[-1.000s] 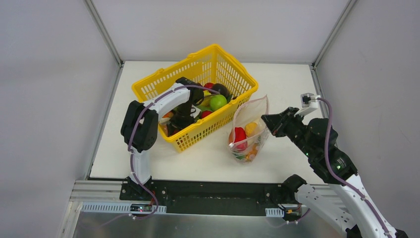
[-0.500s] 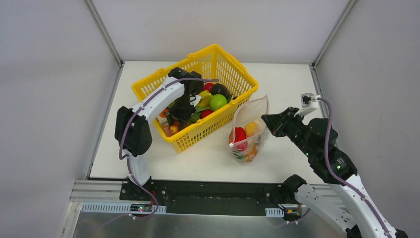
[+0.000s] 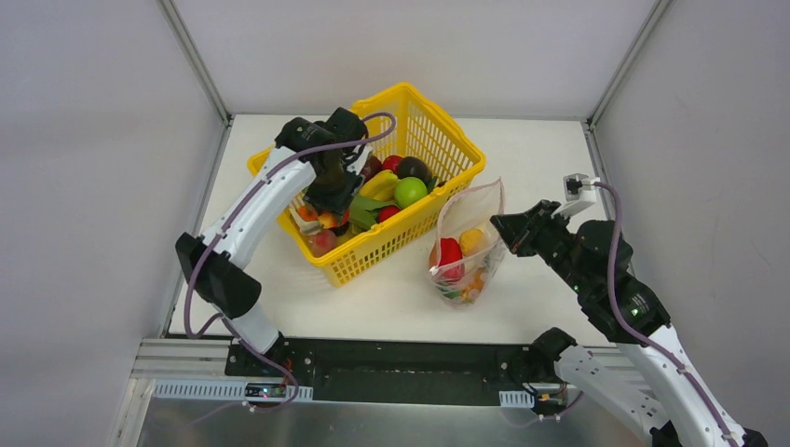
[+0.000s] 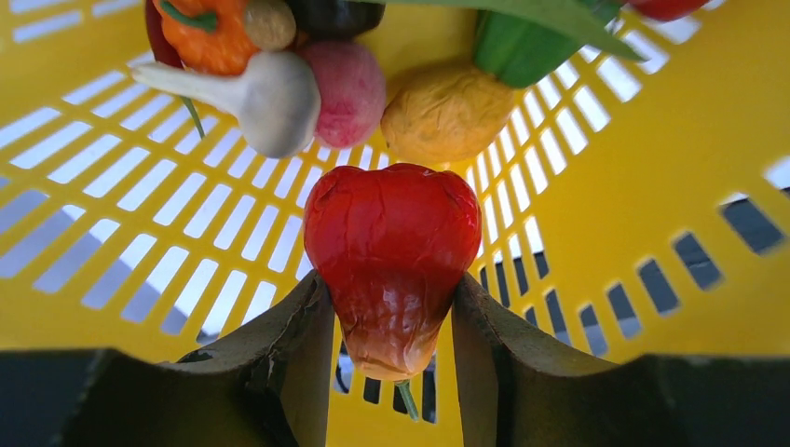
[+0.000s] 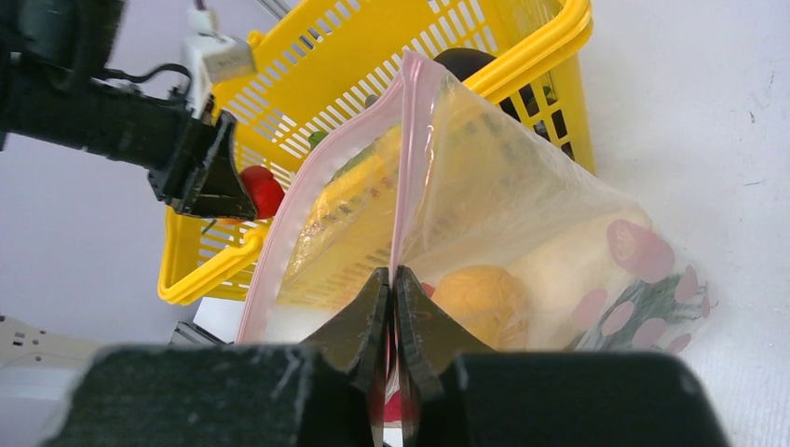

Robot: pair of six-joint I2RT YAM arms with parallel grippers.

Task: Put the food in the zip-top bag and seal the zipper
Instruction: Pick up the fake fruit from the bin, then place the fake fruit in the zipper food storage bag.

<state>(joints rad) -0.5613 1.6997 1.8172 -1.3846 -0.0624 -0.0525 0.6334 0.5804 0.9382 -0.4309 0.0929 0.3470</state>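
white table [image 3: 545, 149], plain grey walls [image 3: 93, 140]

**A:** The yellow lattice basket [image 4: 615, 214] is hard plastic, smooth with a slight sheen.

**B:** And the red bell-shaped toy fruit [image 4: 391, 251]?

**A:** Glossy skin, wrinkled all over. The pale garlic-shaped toy [image 4: 270, 98] looks smooth and matt. The yellow round toy [image 4: 445, 112] is finely crinkled.

**B:** The clear zip-top bag [image 5: 522, 177]?

**A:** Thin plastic film, creased and shiny. Its pinkish-red zipper strip [image 5: 401, 168] looks duller. The white worktop [image 5: 708, 93] is matt and faintly scuffed.
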